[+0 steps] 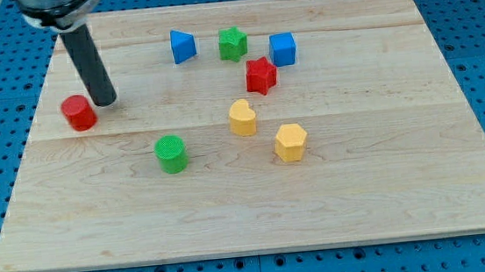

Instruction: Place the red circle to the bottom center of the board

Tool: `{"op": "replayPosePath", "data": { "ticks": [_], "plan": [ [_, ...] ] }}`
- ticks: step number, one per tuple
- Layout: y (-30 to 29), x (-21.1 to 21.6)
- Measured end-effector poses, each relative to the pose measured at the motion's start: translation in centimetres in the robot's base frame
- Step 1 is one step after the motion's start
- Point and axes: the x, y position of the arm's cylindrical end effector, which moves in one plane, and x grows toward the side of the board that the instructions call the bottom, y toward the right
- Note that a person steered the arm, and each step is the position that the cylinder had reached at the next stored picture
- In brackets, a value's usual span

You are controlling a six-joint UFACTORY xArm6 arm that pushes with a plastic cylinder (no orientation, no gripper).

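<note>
The red circle (78, 112) is a short red cylinder near the board's left edge, in the upper half. My tip (105, 103) rests on the board just to the right of it, very close or touching. The dark rod rises from there toward the view's top left.
The wooden board (388, 185) lies on a blue pegboard. A green cylinder (171, 154) sits below and right of the red circle. Further right are a blue triangle (182, 46), green star (233, 43), blue cube (282, 49), red star (261, 75), yellow heart (242, 117) and yellow hexagon (290, 141).
</note>
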Motion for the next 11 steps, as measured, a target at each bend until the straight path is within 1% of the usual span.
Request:
{"op": "replayPosePath", "data": {
  "ticks": [1,2,3,4,5,6,7,8,9,10,11],
  "plan": [
    [-1.8,-3.0],
    [-1.0,2.9],
    [-1.0,5.1],
    [-8.4,2.9],
    [-7.1,6.7],
    [-0.3,7.9],
    [-0.6,5.8],
    [5.8,6.5],
    [5.9,11.5],
    [4.6,12.0],
    [5.0,16.1]
  ]
}}
